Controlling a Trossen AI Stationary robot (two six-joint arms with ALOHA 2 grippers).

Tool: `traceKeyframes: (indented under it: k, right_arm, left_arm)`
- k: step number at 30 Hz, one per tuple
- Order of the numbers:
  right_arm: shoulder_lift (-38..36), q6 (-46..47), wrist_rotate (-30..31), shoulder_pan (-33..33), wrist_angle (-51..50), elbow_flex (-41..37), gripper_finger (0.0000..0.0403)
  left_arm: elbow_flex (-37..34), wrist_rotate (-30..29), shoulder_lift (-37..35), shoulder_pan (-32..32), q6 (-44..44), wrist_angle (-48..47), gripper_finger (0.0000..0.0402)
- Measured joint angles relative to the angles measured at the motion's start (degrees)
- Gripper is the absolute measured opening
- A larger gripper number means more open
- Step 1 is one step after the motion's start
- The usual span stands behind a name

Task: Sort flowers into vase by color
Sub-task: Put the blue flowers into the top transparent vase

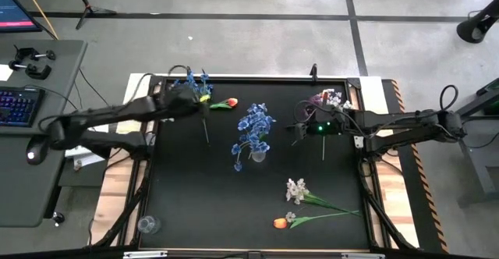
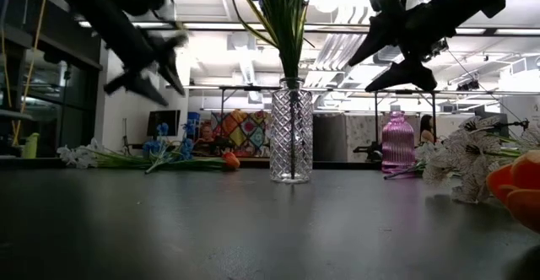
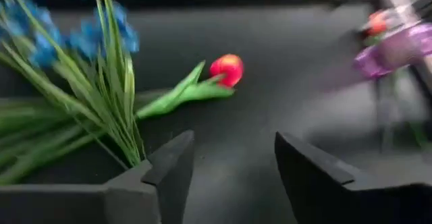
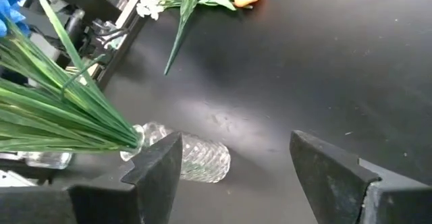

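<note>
A clear glass vase stands mid-table and holds blue sprays; it also shows in the low view. Near the far edge, loose blue sprays and an orange tulip lie flat. A purple vase with pale blossoms stands far right. A white spray and a second orange tulip lie near the near edge. My left gripper hovers open beside the loose blue stems. My right gripper hangs open above the table, next to the clear vase.
A small clear cup sits at the near left corner. Wooden boards border the black table on both sides. Bare black surface lies between the clear vase and the near flowers. A desk with a keyboard stands to the left.
</note>
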Motion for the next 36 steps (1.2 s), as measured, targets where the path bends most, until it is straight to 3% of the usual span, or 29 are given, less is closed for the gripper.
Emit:
traceKeyframes:
  k: [8, 14, 22, 29, 32, 36]
  right_arm:
    - [0.0, -1.08, -0.1, 0.0, -3.81, 0.02, 0.0263]
    - [0.0, -3.0, -0.09, 0.0, -6.1, 0.02, 0.0263]
    - [0.0, -3.07, -0.08, 0.0, -6.11, 0.02, 0.0263]
    - [0.0, -3.07, -0.08, 0.0, -6.11, 0.02, 0.0263]
    - [0.0, -3.08, -0.08, 0.0, -6.11, 0.02, 0.0263]
    - [0.0, -3.07, -0.07, 0.0, -6.11, 0.02, 0.0263]
  left_arm:
    - [-0.12, 0.34, 15.78, 1.9, -5.97, -2.66, 0.0213]
    - [-0.1, -6.4, 19.53, 2.31, -10.33, -0.09, 0.0213]
    - [-0.06, -2.25, 25.02, 4.6, -11.46, 2.16, 0.0213]
    - [0.16, -4.15, 27.94, 4.56, -12.47, 3.05, 0.0212]
    - [0.08, -5.39, 27.77, 4.51, -12.47, 3.42, 0.0193]
    - [-0.19, -6.81, 26.72, 4.65, -12.19, 3.47, 0.0118]
